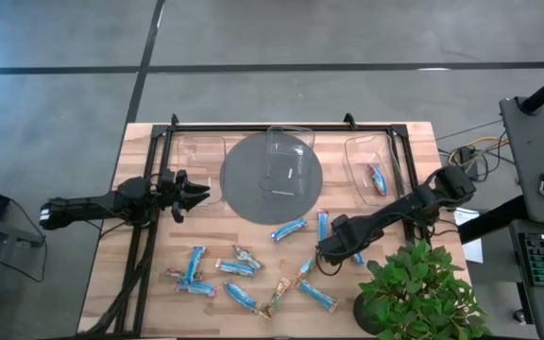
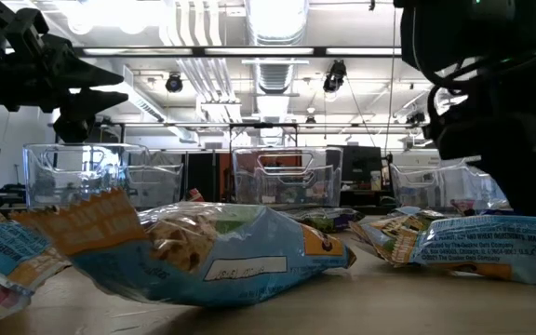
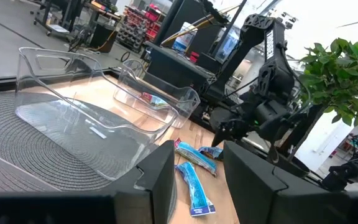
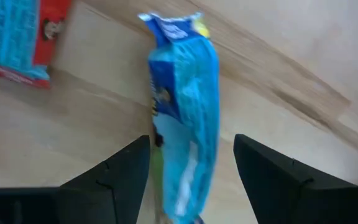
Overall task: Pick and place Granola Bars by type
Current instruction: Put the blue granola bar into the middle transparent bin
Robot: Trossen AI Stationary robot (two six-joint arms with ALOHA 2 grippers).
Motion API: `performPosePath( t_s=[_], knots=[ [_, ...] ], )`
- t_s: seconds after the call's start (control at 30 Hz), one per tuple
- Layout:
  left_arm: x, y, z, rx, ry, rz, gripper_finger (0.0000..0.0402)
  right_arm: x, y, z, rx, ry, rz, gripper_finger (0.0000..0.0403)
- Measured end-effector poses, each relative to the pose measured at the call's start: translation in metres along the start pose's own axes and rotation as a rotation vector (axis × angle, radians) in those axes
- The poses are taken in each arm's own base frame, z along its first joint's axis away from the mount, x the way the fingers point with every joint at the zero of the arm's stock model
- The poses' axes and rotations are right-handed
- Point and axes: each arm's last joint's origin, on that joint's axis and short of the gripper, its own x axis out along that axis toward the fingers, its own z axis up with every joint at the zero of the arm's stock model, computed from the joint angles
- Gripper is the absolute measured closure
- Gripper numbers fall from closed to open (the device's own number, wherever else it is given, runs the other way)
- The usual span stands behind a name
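Table (image 1: 337, 325): wood top, three clear bins along the far edge.
Mat (image 1: 244, 194): grey round, middle bin (image 1: 289, 161) sits on it.
Right bin (image 1: 362, 156): one blue bar (image 1: 377, 178) inside.
Granola Bars (image 1: 237, 268): about a dozen scattered on the near half, mostly blue wrappers.
Left pincer (image 1: 195, 195): fingers apart, holding nothing, hovering at the mat's left edge.
Right pincer (image 4: 190, 168): low over a blue bar (image 4: 185, 118), fingers spread wide either side; probably not yet touching.
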Motion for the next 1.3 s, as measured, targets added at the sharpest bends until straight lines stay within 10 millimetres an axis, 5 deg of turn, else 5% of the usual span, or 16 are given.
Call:
performPosePath(
  t_s=[0.23,0.4,0.63,0.77,1.03,1.17,1.3],
  knots=[
    [0.0,0.0,0.0,0.0,0.0,0.0,0.028,0.011,0.001,0.0,-0.026,0.0,0.073,0.0188],
    [0.0,0.0,0.0,0.0,0.0,0.0,0.028,0.003,0.005,0.001,-0.036,-0.011,0.118,0.0249],
    [0.0,0.0,0.0,0.0,0.0,0.0,0.028,-0.029,0.017,0.006,-0.078,-0.075,0.25,0.0379],
    [0.0,0.0,0.0,0.0,0.0,0.0,0.028,-0.068,0.021,0.021,-0.038,-0.203,0.373,0.0386],
    [0.0,0.0,0.0,0.0,-0.001,0.0,0.028,-0.146,0.005,0.097,0.195,-0.59,0.519,0.0389],
    [0.0,-0.001,0.002,-0.009,-0.019,-0.001,0.028,-0.153,0.001,0.154,0.205,-0.669,0.589,0.0388],
    [0.0,-0.001,0.002,-0.013,-0.017,-0.001,0.028,-0.137,-0.01,0.202,0.246,-0.612,0.549,0.0357]
  ],
)
